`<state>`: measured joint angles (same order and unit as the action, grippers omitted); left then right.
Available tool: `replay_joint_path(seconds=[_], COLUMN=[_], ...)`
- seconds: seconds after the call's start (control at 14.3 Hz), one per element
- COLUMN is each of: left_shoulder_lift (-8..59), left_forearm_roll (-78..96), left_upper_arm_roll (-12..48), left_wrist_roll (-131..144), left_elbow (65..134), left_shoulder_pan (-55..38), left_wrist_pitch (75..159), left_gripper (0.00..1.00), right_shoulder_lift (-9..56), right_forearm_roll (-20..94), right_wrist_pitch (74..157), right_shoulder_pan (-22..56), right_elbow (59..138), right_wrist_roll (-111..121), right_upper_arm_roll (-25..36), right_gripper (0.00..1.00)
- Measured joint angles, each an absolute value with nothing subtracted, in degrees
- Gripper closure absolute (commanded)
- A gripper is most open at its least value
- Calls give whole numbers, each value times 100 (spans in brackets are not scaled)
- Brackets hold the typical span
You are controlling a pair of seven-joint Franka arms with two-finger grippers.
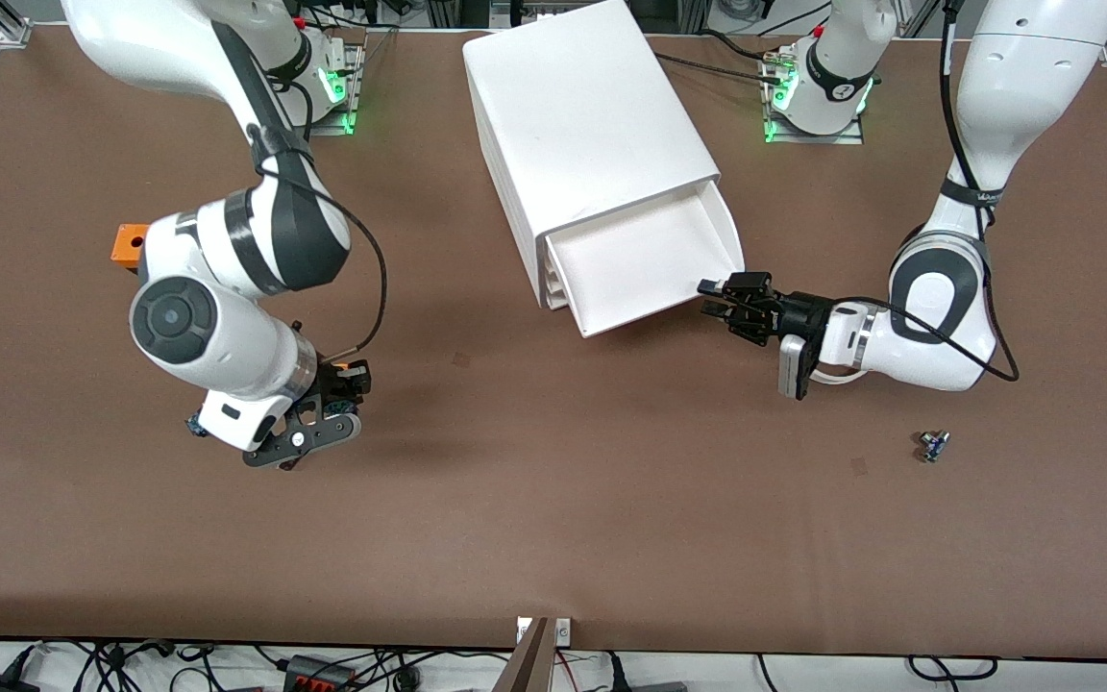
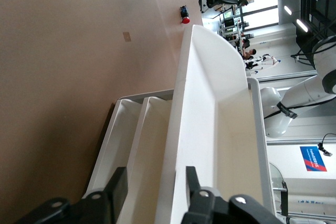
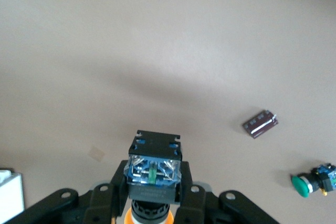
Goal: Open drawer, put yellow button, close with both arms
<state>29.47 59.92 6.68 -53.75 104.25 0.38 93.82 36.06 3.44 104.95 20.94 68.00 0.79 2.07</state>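
Drawer [image 1: 654,264] pulled out; left gripper [image 1: 719,300] at its front corner, fingers apart astride the wall. Right gripper [image 3: 152,192] clamps yellow button [image 3: 152,174] above table. Next: carry btn over drawer, release.

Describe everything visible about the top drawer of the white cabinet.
The drawer is a shallow white tray, plastic by its look, with a curved front lip. It is pulled partway out of the cabinet toward the front camera and holds nothing. The left gripper is at its front corner, one finger inside the lip.
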Motion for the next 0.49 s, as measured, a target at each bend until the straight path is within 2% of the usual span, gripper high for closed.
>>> replay_joint_path(seconds=[0.21,0.49], left_shoulder_lift=[2886,2742], left_forearm_roll=[5371,4083], left_upper_arm_roll=[667,702], left_wrist_roll=[-4382,-2459], left_elbow=[9936,8820], left_shoulder_pan=[70,86], left_wrist_pitch=[9008,8266], left_gripper=[0,0], right_shoulder_lift=[3617,3627], right_forearm_roll=[356,464], right_wrist_pitch=[10479,10453], right_shoulder_pan=[2290,2864], right_elbow=[6361,6096], right_wrist_roll=[76,-534], right_upper_arm_roll=[199,191], right_gripper=[100,100])
